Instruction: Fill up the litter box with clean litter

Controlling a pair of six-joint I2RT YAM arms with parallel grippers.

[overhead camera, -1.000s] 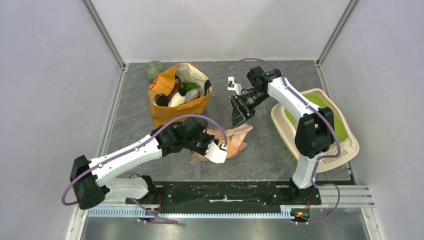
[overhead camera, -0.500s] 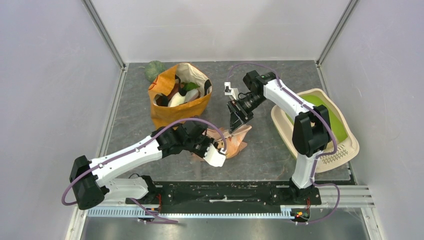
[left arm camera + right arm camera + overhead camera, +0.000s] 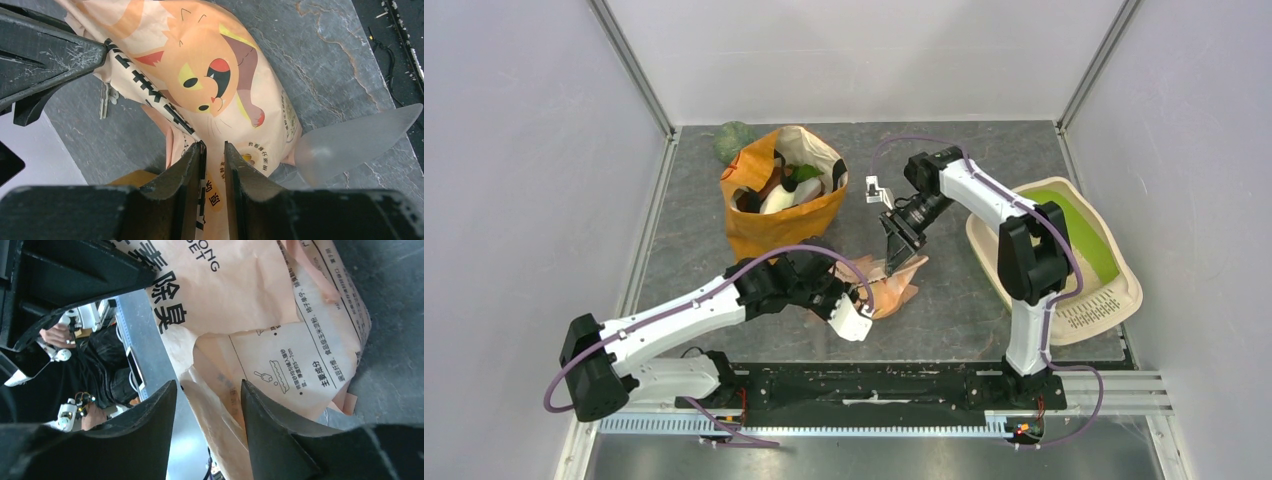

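Two grippers open your litter bag point(image 3: 896, 287) left of the litter box point(image 3: 1130, 296); left gripper point(image 3: 213, 145) pinches it; right gripper point(image 3: 208, 388) straddles it half-open; clamp next.

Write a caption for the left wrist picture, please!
Left gripper pinches the cat-printed litter bag on the grey table.

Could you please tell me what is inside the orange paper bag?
The orange paper bag holds a white item and a green one at its mouth; anything deeper is covered.
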